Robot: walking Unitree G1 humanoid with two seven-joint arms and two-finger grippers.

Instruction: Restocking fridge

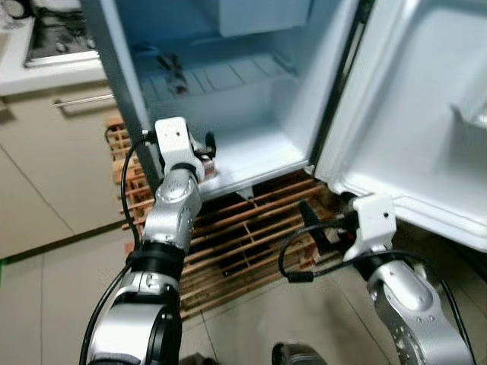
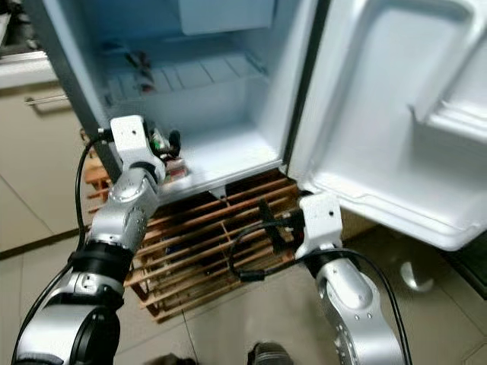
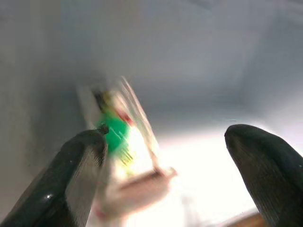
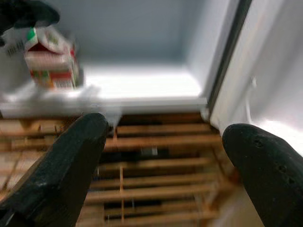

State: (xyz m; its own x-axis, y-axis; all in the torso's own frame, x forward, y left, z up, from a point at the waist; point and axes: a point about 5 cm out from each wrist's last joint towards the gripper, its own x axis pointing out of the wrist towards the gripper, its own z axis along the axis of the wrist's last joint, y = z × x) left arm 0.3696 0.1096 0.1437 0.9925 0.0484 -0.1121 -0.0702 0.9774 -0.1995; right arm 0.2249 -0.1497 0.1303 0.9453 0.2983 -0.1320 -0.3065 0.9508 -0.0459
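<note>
A small red-and-white carton [image 4: 51, 59] with a green cap stands at the front left of the fridge floor [image 1: 259, 156]. My left gripper [image 1: 207, 150] reaches into the open fridge there. In the left wrist view the blurred carton [image 3: 125, 156] sits between the spread fingers, close to one finger [image 3: 71, 175], and the left gripper [image 3: 165, 137] is open. My right gripper [image 1: 313, 226] hangs lower, in front of the wooden rack [image 1: 243, 236] under the fridge. It is open with nothing in it [image 4: 163, 127].
The fridge door [image 1: 426, 114] swings wide on the right, above my right arm. A dark item [image 1: 171, 72] lies on the upper shelf. Kitchen cabinets [image 1: 46, 152] and a stove [image 1: 57, 38] stand to the left. Tiled floor [image 1: 259, 327] lies below.
</note>
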